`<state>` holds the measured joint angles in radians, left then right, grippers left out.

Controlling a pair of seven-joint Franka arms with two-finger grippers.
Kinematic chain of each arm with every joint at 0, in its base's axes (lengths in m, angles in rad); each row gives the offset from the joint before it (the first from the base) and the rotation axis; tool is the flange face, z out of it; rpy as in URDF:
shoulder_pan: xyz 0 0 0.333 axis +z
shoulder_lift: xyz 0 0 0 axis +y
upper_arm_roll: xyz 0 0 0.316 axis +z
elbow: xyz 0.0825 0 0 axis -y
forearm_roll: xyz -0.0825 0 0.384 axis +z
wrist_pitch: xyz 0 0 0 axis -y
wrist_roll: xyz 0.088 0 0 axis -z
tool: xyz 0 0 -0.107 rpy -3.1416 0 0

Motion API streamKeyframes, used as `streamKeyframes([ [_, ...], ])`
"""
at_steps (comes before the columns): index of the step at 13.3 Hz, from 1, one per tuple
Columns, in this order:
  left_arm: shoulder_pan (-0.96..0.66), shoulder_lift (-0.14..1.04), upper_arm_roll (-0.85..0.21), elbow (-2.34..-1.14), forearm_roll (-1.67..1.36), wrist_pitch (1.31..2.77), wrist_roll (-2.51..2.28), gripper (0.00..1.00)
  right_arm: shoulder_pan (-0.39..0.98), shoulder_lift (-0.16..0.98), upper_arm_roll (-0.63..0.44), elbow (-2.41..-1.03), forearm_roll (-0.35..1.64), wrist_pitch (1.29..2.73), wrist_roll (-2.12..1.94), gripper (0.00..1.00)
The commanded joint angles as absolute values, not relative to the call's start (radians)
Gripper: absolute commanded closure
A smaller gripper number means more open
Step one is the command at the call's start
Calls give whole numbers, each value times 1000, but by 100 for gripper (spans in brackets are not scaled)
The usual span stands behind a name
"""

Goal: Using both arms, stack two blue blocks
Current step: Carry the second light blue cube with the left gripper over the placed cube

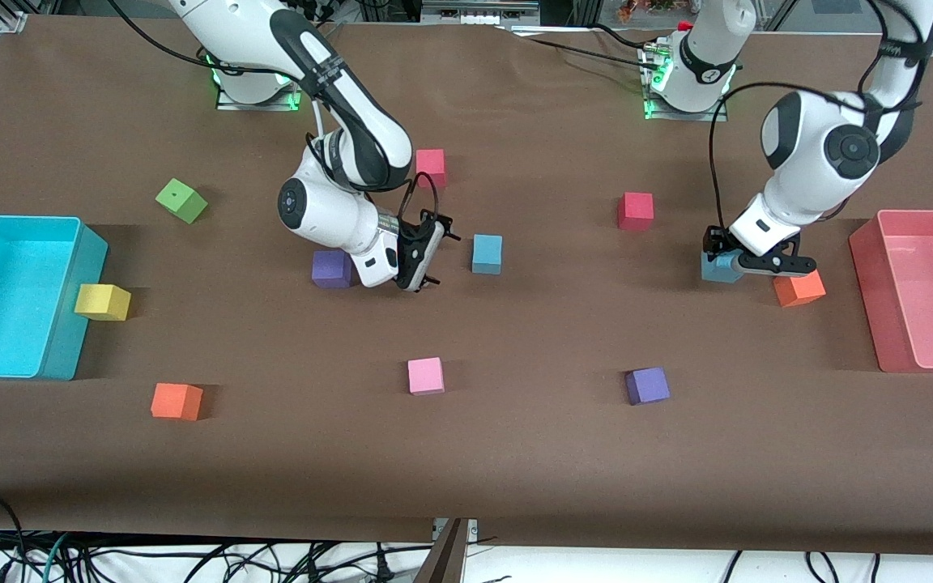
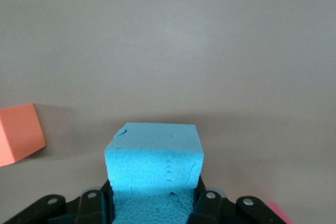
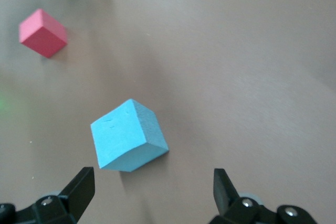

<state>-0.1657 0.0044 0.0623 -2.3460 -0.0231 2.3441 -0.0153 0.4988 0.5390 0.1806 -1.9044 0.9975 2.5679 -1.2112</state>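
So your left end effector (image 1: pixel 727 261) is clenched on one blue block (image 1: pixel 717 268) above the surface; your right end effector (image 1: pixel 428 257), fingers spread, hovers near the other (image 1: pixel 487 253). Stacking remains.

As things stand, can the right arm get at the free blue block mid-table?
Probably yes. The right gripper hangs open just beside that blue block, with nothing between them; the purple cube sits clear, toward the right arm's end.
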Motion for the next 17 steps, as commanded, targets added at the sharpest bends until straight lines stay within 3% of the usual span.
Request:
streamKeyframes([
  [1,-193,-3,-30,-2173,-43,2157,-122,100,479,557,201,-1934,1226,2583,-1510,0],
  [6,-290,78,-254,-2042,-41,2125,-567,100,472,577,201,-1959,1419,2556,-1741,0],
  [8,-360,145,-268,-1996,-41,2129,-691,100,460,590,198,-1957,1417,2478,-1785,0],
  [12,-469,302,-268,-1875,-35,2138,-888,100,453,597,198,-1957,1417,2474,-1819,0],
  [17,-486,402,-265,-1824,-38,2223,-893,100,449,629,199,-1948,1417,2474,-1855,0],
])
